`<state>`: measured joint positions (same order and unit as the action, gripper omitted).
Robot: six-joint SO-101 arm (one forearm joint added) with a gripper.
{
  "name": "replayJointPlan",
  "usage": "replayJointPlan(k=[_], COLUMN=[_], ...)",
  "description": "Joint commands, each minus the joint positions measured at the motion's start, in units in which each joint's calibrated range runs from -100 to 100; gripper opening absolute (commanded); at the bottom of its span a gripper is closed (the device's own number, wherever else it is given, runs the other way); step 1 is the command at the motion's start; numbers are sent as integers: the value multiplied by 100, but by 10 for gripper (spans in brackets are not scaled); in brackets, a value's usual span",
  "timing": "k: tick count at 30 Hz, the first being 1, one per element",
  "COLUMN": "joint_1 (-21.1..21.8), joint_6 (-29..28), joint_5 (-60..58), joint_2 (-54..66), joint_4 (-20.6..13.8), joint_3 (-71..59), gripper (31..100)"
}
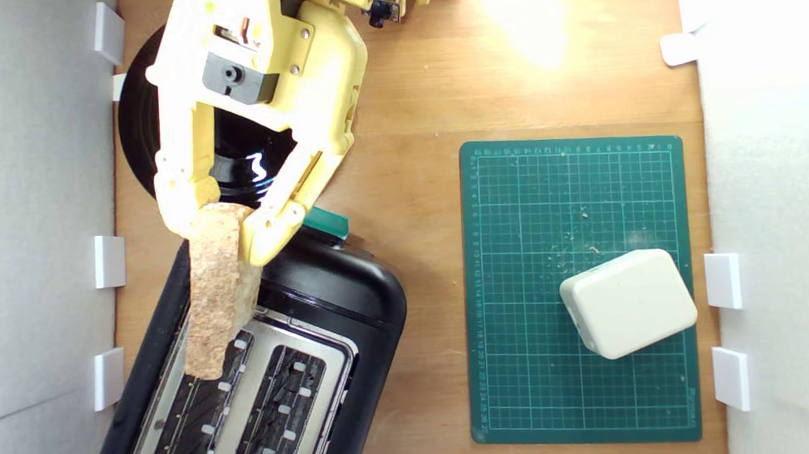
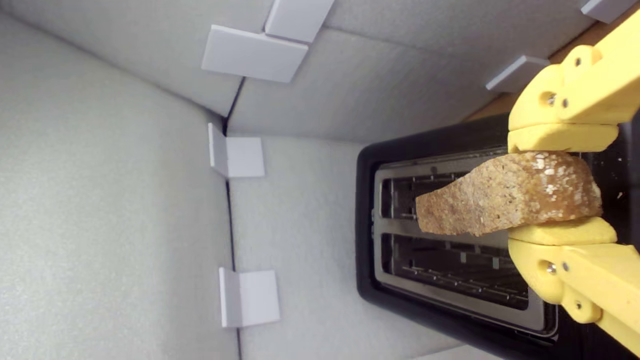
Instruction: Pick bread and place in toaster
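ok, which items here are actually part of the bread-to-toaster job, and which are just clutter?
In the job:
- bread, clamped in the gripper, above the toaster slots
- toaster, black, two slots, green lever knob

Just lying about:
- black plate, partly under the arm
- green cutting mat
- white block on the mat

- We note the arm (image 1: pixel 262 74): pale yellow printed plastic shell, silver screws.
- We see a black motor block and a black cable.
- Gripper (image 2: pixel 560 187) fingers (image 2: pixel 562 137): same yellow.
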<state>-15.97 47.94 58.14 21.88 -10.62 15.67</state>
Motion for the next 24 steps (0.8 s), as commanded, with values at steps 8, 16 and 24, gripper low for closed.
replayJointPlan(k=[8, 16, 24], joint_1=[-55, -55, -63], joint_6=[37, 37, 37], joint_5=[-12, -12, -20], joint_2=[-67, -408, -616], joint_4=[-99, -198, -271], joint_3=[589, 970, 1197], gripper=[559, 559, 559])
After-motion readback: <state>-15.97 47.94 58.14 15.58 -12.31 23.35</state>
